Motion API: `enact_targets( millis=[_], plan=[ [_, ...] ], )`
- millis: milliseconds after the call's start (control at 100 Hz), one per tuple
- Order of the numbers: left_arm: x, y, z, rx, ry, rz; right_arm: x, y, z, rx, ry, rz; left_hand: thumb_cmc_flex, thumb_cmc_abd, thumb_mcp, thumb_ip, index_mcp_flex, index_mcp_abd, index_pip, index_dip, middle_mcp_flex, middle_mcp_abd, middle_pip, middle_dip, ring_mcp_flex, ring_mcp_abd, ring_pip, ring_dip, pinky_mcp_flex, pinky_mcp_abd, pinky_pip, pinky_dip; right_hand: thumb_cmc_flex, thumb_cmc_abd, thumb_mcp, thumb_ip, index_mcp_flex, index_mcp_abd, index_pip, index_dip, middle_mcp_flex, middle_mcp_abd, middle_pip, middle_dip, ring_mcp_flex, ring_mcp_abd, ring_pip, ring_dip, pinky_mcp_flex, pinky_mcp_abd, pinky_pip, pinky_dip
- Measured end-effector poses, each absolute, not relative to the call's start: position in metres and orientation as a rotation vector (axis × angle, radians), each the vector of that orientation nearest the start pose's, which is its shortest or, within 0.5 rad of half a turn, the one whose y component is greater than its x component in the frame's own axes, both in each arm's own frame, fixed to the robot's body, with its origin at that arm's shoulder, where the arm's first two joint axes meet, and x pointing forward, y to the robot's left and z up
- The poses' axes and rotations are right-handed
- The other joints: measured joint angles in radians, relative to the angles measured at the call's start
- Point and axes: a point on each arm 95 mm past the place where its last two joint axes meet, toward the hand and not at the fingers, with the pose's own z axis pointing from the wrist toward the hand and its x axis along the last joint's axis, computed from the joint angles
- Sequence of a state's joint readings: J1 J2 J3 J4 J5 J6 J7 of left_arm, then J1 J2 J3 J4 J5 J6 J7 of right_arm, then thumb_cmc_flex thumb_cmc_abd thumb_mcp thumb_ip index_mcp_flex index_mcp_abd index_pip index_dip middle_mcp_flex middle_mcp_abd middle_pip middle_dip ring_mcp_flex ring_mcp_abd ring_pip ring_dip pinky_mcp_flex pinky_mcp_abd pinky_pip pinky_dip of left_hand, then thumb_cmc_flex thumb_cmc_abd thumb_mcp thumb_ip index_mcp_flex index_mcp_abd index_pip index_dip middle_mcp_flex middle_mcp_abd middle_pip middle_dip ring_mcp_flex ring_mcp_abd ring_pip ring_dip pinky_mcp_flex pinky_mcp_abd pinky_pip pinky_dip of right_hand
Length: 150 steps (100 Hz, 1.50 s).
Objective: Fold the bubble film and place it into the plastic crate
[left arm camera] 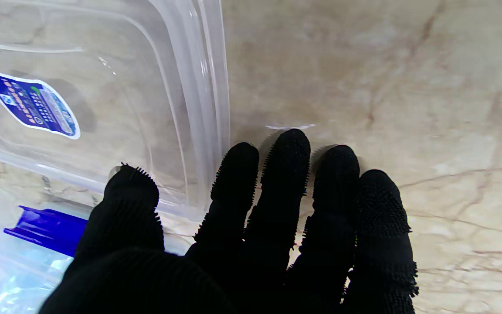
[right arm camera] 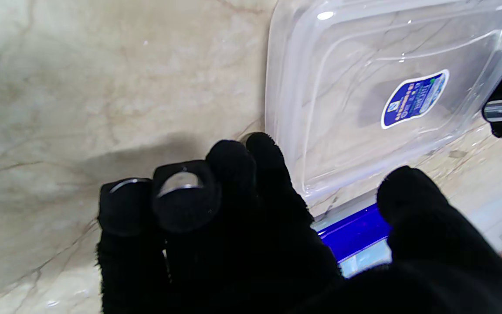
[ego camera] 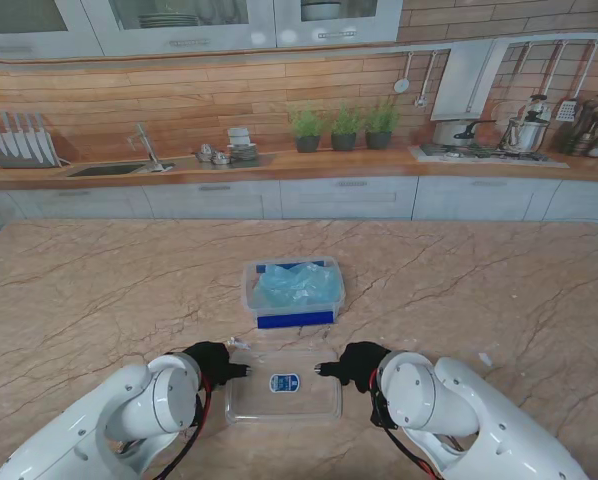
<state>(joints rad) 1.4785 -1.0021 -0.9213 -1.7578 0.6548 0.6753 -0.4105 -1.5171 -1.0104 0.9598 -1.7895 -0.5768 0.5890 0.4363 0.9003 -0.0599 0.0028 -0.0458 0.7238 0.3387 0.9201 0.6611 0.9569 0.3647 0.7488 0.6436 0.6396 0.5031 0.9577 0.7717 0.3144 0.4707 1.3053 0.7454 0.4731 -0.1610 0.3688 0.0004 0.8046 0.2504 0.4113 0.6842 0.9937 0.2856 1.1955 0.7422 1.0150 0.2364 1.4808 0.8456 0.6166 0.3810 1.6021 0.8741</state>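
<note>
While both palms face the table, left hand (ego camera: 211, 362) and right hand (ego camera: 359, 363) flank the clear lid (ego camera: 283, 398), fingers spread, empty

A marble table (ego camera: 99, 290) is carrying a plastic crate (ego camera: 293, 291) at its middle, with a clear lid (ego camera: 283, 385) lying just nearer to me.
</note>
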Motion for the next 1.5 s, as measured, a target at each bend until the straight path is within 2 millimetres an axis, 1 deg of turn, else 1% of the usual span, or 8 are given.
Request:
enact_targets(
  millis=[110, 220, 560, 830, 1070, 1260, 1380, 1500],
  plan=[
    [0.367, -0.053, -0.351, -1.957, 1.629, -0.987, 0.351, 0.053, -0.35, -2.482, -2.004, -1.347, 0.0, 0.0, 0.0, 0.0, 0.001, 0.045, -0.001, -0.009, 0.0, 0.001, -0.004, -0.008, -0.003, 0.0, -0.001, -0.008, -0.006, 0.0, 0.0, 0.0, 0.0, 0.0, 0.0, 0.0, 0.003, 0.023, 0.015, 0.012, -0.002, 0.0, -0.005, 0.0, -0.001, 0.0, -0.008, 0.0, -0.006, 0.0, 0.0, 0.0],
    [0.374, -0.058, -0.35, -1.982, 1.639, -0.996, 0.352, 0.05, -0.35, -2.501, -2.0, -1.358, 0.0, 0.001, 0.0, 0.0, 0.001, 0.063, -0.012, -0.011, -0.001, 0.01, -0.014, -0.019, -0.003, 0.006, -0.001, -0.021, -0.009, 0.006, 0.0, 0.0, 0.0, 0.0, 0.0, 0.0, 0.004, 0.049, 0.018, 0.013, -0.002, 0.001, -0.005, 0.0, -0.001, 0.0, -0.009, 0.0, -0.006, 0.0, 0.0, 0.0],
    [0.381, -0.07, -0.349, -2.003, 1.63, -1.023, 0.358, 0.039, -0.351, -2.571, -1.956, -1.391, 0.0, 0.001, 0.0, 0.0, 0.001, 0.07, -0.026, -0.024, -0.002, 0.011, -0.032, -0.032, -0.012, 0.007, -0.007, -0.023, -0.021, 0.006, 0.0, -0.002, 0.0, 0.0, 0.001, 0.0, 0.004, 0.053, 0.018, 0.016, -0.013, 0.006, -0.02, -0.015, -0.012, 0.004, -0.038, 0.0, -0.031, 0.0, 0.0, 0.0],
    [0.387, -0.075, -0.349, -2.029, 1.617, -1.01, 0.368, 0.038, -0.35, -2.588, -1.963, -1.39, 0.0, 0.02, -0.001, 0.0, 0.001, 0.079, -0.026, -0.042, -0.004, 0.014, -0.032, -0.032, -0.016, 0.009, 0.0, -0.031, -0.028, 0.006, 0.0, -0.002, 0.0, 0.0, 0.001, 0.0, 0.003, 0.076, 0.003, 0.001, -0.014, 0.009, -0.026, -0.017, -0.013, 0.006, -0.044, 0.0, -0.033, 0.0, 0.0, 0.0],
    [0.386, -0.074, -0.346, -2.056, 1.639, -0.971, 0.37, 0.033, -0.348, -2.624, -1.955, -1.4, 0.0, 0.02, -0.002, 0.0, 0.001, 0.03, -0.078, -0.063, -0.013, 0.014, -0.053, -0.048, -0.024, 0.009, -0.022, -0.047, -0.035, 0.006, -0.004, -0.005, 0.0, 0.0, 0.001, 0.0, -0.01, 0.005, -0.03, -0.025, -0.039, 0.016, -0.046, -0.031, -0.043, 0.012, -0.073, 0.0, -0.068, 0.0, -0.01, 0.0],
    [0.382, -0.073, -0.344, -2.07, 1.63, -0.952, 0.374, 0.031, -0.35, -2.637, -1.948, -1.408, -0.001, 0.02, -0.002, 0.0, 0.008, 0.026, -0.103, -0.088, -0.013, 0.014, -0.072, -0.075, -0.024, 0.009, -0.041, -0.075, -0.035, 0.009, -0.005, -0.005, 0.0, 0.0, 0.001, 0.0, -0.011, -0.054, -0.021, -0.007, -0.064, 0.03, -0.093, -0.067, -0.07, 0.023, -0.149, -0.012, -0.107, 0.0, -0.039, -0.003],
    [0.382, -0.072, -0.344, -2.077, 1.621, -0.952, 0.378, 0.031, -0.349, -2.637, -1.964, -1.41, -0.001, 0.02, -0.002, 0.0, 0.009, 0.004, -0.103, -0.096, -0.012, 0.014, -0.072, -0.083, -0.023, 0.009, -0.041, -0.082, -0.031, 0.009, -0.005, -0.005, 0.0, -0.001, 0.001, 0.0, -0.011, -0.063, -0.021, -0.005, -0.074, 0.034, -0.105, -0.078, -0.08, 0.026, -0.169, -0.015, -0.119, 0.0, -0.048, -0.013],
    [0.382, -0.069, -0.344, -2.086, 1.609, -0.956, 0.381, 0.028, -0.347, -2.652, -1.967, -1.426, -0.002, 0.02, -0.002, 0.0, 0.009, 0.002, -0.103, -0.096, -0.012, 0.014, -0.072, -0.088, -0.022, 0.009, -0.041, -0.083, -0.03, 0.009, -0.005, -0.005, 0.0, -0.001, 0.001, 0.0, -0.011, -0.061, -0.011, -0.005, -0.074, 0.035, -0.106, -0.081, -0.08, 0.027, -0.17, -0.015, -0.119, 0.0, -0.048, -0.013]
  ],
)
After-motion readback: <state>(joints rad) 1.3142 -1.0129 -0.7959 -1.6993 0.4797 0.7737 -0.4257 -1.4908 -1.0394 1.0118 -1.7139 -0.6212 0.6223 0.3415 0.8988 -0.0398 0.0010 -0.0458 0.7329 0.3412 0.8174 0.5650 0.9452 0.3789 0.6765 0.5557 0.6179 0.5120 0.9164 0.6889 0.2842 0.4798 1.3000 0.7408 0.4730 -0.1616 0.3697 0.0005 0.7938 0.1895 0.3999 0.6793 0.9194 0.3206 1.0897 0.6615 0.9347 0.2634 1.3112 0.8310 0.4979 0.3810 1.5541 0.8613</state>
